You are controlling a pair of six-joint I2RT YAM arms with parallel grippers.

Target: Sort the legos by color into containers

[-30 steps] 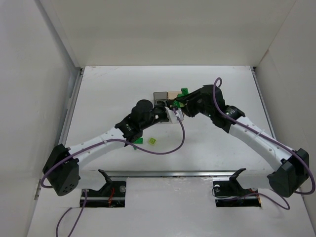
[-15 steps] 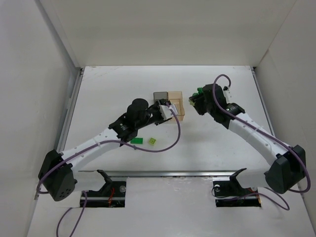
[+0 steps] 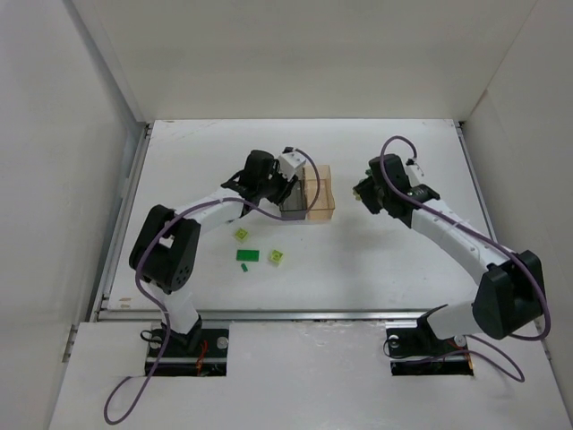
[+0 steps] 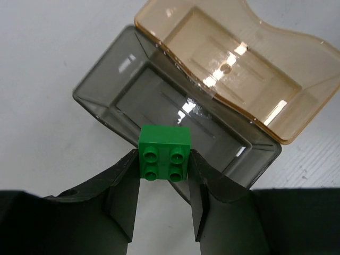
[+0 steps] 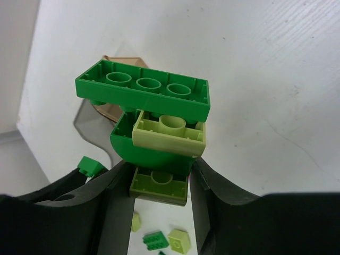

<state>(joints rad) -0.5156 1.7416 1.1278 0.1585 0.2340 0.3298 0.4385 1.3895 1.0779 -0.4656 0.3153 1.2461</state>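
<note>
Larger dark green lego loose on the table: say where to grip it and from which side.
Likely from straight above, pinching the two long edges of the larger dark green lego. It lies flat, long side left-right in the top view. The lime legos sit clear; a small green piece lies close to its near edge.

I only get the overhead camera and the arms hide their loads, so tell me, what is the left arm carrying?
Observer: In the left wrist view, the left fingers clamp one small green brick with four studs.
Operator: Where is it against the bins?
Observer: It hangs over the rim of the grey bin, on the side nearest the fingers.
Operator: And the right arm?
Observer: The right fingers grip a clump of green and lime bricks stuck together, not a single brick.
</note>
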